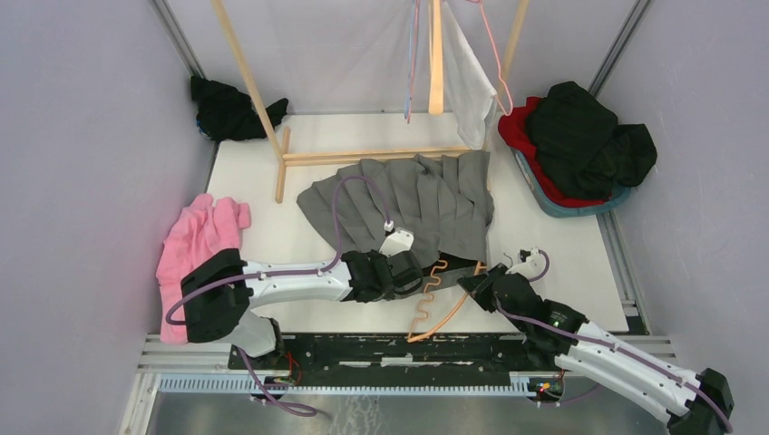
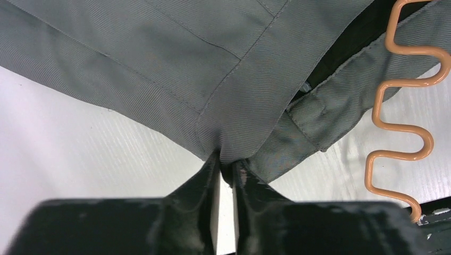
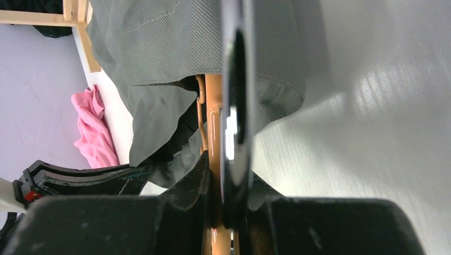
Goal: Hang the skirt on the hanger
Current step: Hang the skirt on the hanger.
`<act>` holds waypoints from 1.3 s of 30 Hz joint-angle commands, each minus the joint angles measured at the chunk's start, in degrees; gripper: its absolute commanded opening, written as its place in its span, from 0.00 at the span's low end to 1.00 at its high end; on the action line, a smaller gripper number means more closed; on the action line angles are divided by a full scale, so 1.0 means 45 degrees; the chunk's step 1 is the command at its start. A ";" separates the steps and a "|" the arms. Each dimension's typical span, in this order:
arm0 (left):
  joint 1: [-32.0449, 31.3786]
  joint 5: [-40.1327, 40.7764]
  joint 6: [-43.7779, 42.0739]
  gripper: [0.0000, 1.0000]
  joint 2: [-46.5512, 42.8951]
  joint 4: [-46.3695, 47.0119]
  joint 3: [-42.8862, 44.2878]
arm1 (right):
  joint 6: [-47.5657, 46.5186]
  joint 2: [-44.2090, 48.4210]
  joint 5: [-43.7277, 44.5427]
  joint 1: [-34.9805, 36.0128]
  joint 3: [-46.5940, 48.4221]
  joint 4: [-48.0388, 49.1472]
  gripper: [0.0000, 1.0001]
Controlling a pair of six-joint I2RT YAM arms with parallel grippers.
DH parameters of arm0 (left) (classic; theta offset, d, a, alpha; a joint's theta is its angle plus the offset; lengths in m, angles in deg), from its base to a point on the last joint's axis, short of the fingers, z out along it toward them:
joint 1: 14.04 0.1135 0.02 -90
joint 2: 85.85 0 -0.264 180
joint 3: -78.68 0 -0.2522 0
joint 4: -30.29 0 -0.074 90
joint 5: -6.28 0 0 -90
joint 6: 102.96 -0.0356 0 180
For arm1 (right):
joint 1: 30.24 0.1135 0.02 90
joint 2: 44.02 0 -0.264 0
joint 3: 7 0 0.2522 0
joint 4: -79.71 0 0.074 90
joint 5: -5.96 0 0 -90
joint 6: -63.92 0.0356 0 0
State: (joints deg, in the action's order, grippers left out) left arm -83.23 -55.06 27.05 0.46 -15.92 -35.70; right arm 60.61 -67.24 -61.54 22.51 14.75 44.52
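The grey pleated skirt [image 1: 408,204] is lying spread on the white table [image 1: 272,245] at the middle of the top view, its hem fanning out toward 12 o'clock and its waistband end turning toward 6 o'clock, where the arms can reach it. The orange hanger [image 1: 433,299] is lying at 6 o'clock of the skirt, its wavy arm showing on bare table and its other end slipping under the waistband, which appears to be why both arms are working at that one edge. The left gripper [image 2: 226,167] is reaching in from 9 o'clock and pinching a fold of the skirt's [image 2: 213,64] seamed edge between nearly closed fingertips, probably to lift the cloth so that the opening gapes for the hanger [image 2: 404,127] lying at 3 o'clock in the left wrist view. The right gripper [image 3: 226,159] is coming in from 4 o'clock and clamping its fingers on the hanger's flat orange bar [image 3: 214,101], holding it aimed under the grey cloth [image 3: 159,53], likely to steady or feed it in. The skirt is not yet hanging on the hanger. A pink cloth [image 1: 195,240] is lying at 9 o'clock, a wooden rack [image 1: 363,156] is standing at 12 o'clock, and a basket [image 1: 544,201] of dark and red clothes is sitting at 2 o'clock, all but the rack well apart from the work.
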 commanded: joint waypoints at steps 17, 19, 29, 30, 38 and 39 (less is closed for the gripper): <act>-0.0030 -0.0184 0.0842 0.03 -0.2351 0.1350 -0.1551 | 0.0112 -0.2651 0.0784 -0.0071 -0.0174 0.5896 0.01; -0.0069 -0.0197 0.0888 0.03 -0.2493 0.1356 -0.1699 | 0.0085 -0.2328 0.1001 -0.0096 -0.0196 0.5650 0.01; -0.0358 -0.0263 0.1262 0.03 -0.3095 0.1611 -0.2270 | -0.0114 -0.1308 0.1596 -0.0672 -0.0082 0.4627 0.01; -0.0407 -0.0284 0.1292 0.03 -0.3135 0.1618 -0.2256 | -0.0133 -0.1449 0.1684 -0.0705 -0.0050 0.4684 0.01; -0.0905 -0.0385 0.1571 0.03 -0.3332 0.1603 -0.2224 | -0.0397 -0.3815 0.1383 -0.1379 0.0218 0.6886 0.01; -0.0945 -0.0378 0.1610 0.03 -0.3360 0.1597 -0.2258 | -0.0398 -0.4047 0.1254 -0.1489 0.0244 0.7125 0.01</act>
State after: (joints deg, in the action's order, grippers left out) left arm -86.46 -57.07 31.27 -12.40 -10.06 -45.78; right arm 59.61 -82.68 -57.63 17.61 13.26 66.84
